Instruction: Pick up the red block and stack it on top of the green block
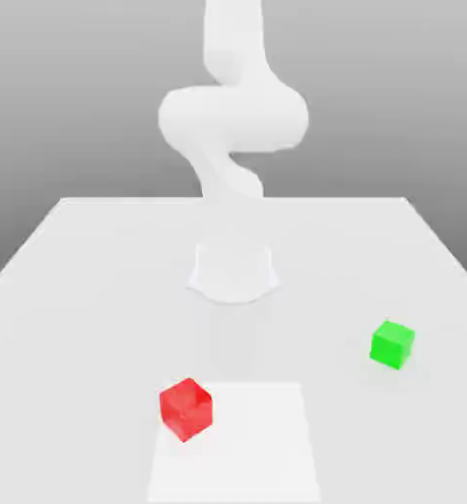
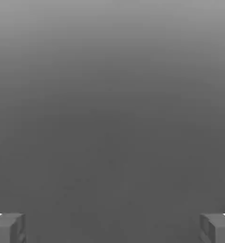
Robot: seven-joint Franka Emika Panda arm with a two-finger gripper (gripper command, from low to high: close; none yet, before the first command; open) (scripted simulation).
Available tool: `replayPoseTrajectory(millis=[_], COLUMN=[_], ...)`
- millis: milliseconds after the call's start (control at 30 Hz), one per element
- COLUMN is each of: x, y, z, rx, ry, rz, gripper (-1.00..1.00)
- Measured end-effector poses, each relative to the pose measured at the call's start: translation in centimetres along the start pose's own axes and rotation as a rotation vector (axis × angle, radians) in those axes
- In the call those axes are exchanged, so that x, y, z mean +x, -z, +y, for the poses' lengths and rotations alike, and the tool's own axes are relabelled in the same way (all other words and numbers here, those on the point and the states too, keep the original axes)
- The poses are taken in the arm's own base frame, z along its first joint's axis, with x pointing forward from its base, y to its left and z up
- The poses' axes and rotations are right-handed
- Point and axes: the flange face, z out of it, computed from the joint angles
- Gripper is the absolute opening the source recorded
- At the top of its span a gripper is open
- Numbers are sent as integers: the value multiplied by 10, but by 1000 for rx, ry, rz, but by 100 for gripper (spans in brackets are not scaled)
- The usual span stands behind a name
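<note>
The red block (image 1: pixel 185 408) rests on the white table near the front, toward the exterior view's left. The green block (image 1: pixel 392 344) sits apart from it, further back on the exterior view's right. The white arm (image 1: pixel 233 118) rises from its base and leaves the top of the exterior view, so the hand does not show there. In the hand view my gripper (image 2: pixel 112 228) is open, its two grey fingertips (image 2: pixel 7 228) far apart with nothing between them. That view holds only plain grey background, and neither block appears in it.
The arm's round base (image 1: pixel 233 272) stands mid-table behind the blocks. A lighter square patch (image 1: pixel 242 448) lies on the table (image 1: pixel 90 295) at the front, under the red block. The table's edges run along both sides and the back.
</note>
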Motion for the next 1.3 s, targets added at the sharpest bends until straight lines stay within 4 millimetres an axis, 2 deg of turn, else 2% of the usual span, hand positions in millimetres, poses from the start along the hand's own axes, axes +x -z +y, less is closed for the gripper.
replayPoseTrajectory(millis=[133, 300, 433, 567, 667, 833, 867, 1100, 1300], x=[-12, -51, -96, -146, -178, -205, -210, -212, -186], y=[-104, -210, -275, -320, -343, -379, -386, -388, -349], z=[34, 88, 140, 198, 237, 262, 266, 268, 245], rx=[-78, -160, -216, -266, -292, -295, -295, -295, -295], ry=[133, 296, 423, 550, 619, 638, 637, 637, 634], rz=[-134, -300, -434, -572, -651, -667, -668, -670, -669], gripper=[0, 0, 0, 0, 0, 0, -100, -100, -100])
